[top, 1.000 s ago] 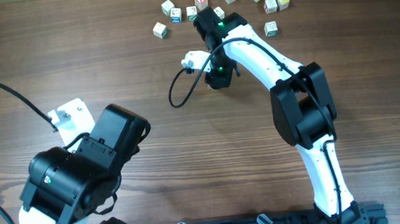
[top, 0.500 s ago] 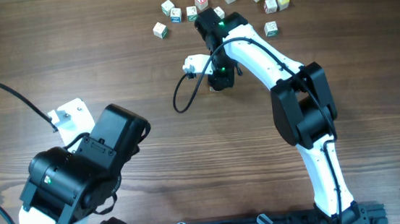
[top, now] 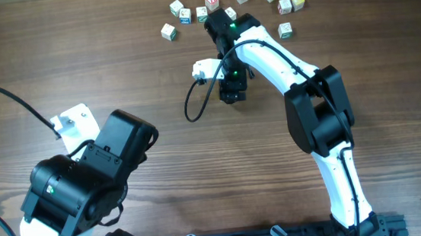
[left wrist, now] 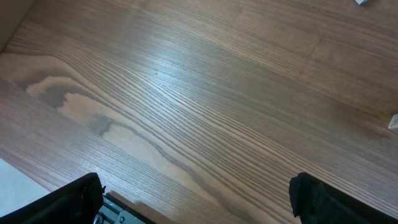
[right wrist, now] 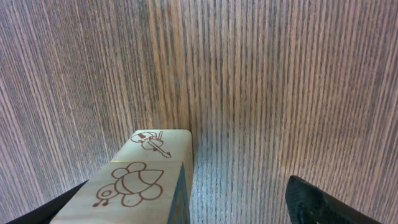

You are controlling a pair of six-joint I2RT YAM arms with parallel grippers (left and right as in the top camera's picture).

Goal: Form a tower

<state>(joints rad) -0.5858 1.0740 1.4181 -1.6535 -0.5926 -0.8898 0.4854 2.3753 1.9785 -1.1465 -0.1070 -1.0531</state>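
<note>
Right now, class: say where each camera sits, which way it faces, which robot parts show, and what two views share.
Overhead: fixed above, facing straight down at the table; shows left arm, right arm and loose letter cubes.
Left wrist: on the left arm, slanting down at bare wood; left fingertips in the bottom corners.
Right wrist: on the right arm, looking down on the tower; right fingertip bottom right.
Shared: overhead and right wrist both show the right hand.

L arm [top: 86, 182] folded high nr base, L gripper [left wrist: 199, 202] jaws wide apart; R arm [top: 282, 60] stretched fwd, R gripper [right wrist: 180, 208] pointing down, jaws spread wide.
</note>
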